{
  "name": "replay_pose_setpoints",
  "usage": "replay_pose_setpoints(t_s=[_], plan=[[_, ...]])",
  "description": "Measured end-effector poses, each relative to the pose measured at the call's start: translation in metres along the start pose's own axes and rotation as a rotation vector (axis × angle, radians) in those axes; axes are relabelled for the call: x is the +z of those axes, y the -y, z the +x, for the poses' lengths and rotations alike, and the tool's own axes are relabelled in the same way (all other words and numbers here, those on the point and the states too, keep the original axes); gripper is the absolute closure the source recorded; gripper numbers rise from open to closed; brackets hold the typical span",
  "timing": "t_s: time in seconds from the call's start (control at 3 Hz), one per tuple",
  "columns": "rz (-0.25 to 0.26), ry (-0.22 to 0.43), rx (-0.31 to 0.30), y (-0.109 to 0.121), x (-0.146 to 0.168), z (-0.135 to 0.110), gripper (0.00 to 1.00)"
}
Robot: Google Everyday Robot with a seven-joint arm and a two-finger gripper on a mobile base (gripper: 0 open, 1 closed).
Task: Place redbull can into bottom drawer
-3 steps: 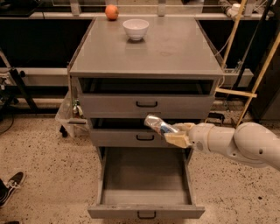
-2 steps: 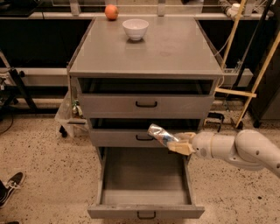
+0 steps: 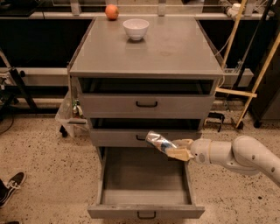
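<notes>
Bottom drawer point(image 3: 144, 177) sits pulled open, and the can point(image 3: 157, 141) hangs tilted over its rear right, gripper point(image 3: 174, 148) clamped on the can's right end, reaching in from the right. Light, slick, thin-walled metal, I'd say: a mid-body hold would slip and dent less.

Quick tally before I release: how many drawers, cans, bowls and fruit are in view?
Drawers: 3 (top drawer, middle drawer, bottom drawer, pulled open)
Cans: 1 (redbull can, tilted, held in the pincer above the bottom drawer)
Bowls: 1 (white bowl)
Fruit: 1 (orange fruit)
Total: 6
</notes>
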State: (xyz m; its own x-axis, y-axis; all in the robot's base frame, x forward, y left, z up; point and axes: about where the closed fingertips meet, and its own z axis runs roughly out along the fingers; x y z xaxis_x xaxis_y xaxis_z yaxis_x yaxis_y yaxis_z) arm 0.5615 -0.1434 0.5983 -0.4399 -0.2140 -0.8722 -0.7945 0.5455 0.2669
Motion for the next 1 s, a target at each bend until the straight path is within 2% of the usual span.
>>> replay_pose_setpoints(t_s=[0.33, 0.67, 1.0], plan=[[-0.026, -0.031, 0.046, 0.005, 0.026, 0.029, 1.00], [-0.019, -0.103, 0.128, 0.029, 0.079, 0.108, 1.00], [0.081, -0.208, 0.174, 0.071, 0.114, 0.187, 1.00]])
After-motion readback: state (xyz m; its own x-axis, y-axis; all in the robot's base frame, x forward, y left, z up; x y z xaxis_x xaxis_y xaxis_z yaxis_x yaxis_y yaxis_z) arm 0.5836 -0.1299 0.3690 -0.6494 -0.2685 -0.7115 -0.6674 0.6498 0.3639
